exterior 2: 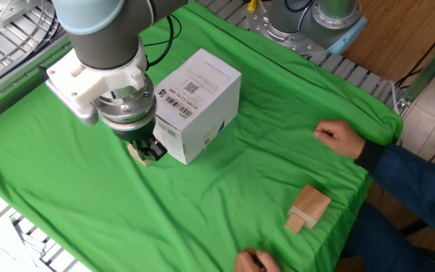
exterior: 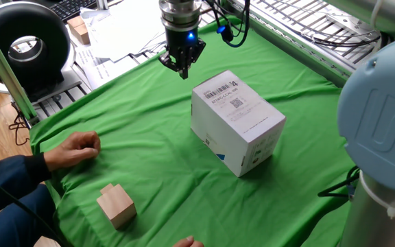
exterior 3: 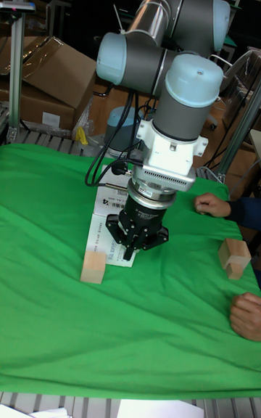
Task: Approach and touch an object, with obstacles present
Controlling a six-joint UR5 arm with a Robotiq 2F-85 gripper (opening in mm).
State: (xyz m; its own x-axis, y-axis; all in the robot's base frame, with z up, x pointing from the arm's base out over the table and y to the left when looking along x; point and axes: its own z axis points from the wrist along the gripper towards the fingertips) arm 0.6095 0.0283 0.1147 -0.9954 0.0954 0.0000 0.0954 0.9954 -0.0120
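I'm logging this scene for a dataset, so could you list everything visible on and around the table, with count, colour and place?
green cloth: one, green, covering the table.
white cardboard box with barcode labels: one, white, mid-cloth.
small wooden block by the box: one, light wood, on the cloth beside the box, near the gripper.
wooden blocks near the person: two, light wood, on the cloth edge by the person's hands.
black round device: one, black, off the cloth at a corner.
papers: several, white, beyond the cloth.
person's hand: resting on the cloth, dark blue sleeve.
robot gripper: one, black, above the cloth next to the box.
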